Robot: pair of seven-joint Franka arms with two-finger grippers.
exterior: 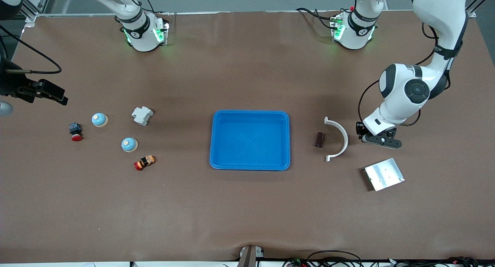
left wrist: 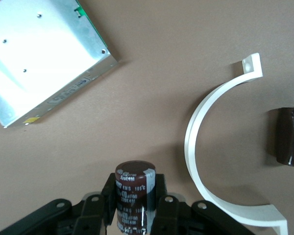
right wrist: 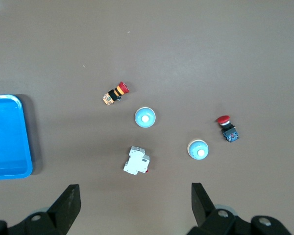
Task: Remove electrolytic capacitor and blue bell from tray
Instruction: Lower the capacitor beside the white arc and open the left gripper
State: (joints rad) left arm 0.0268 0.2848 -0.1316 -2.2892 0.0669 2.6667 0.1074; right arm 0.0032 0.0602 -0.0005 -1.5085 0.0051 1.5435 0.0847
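The left arm reached down from its base and bent sharply at the elbow, its wrist low over the table at its own end. The left gripper [left wrist: 135, 215] was clamped on a dark capacitor [left wrist: 133, 196], just above the bare tabletop between a silver metal plate [exterior: 384, 174] and a curved white bracket [exterior: 338, 138]. The right arm stretched out past the table's edge at its own end, where the right gripper [right wrist: 134, 205] hung high with its fingers spread wide, holding nothing.

Nearest the front camera lay the metal plate, one only. Farther off sat one blue tray [exterior: 250, 164] in the middle of the table, empty inside. There were two capacitors: the held one and a second capacitor [exterior: 319, 139] lying between the tray and the bracket. At the right arm's end lay two red push buttons: one with an orange body [exterior: 144, 162], nearer the camera, one with a black body [exterior: 75, 131], farther. Two bells were there, a nearer bell [exterior: 129, 144] and a farther bell [exterior: 99, 119]. Farthest stood one white breaker [exterior: 142, 115].
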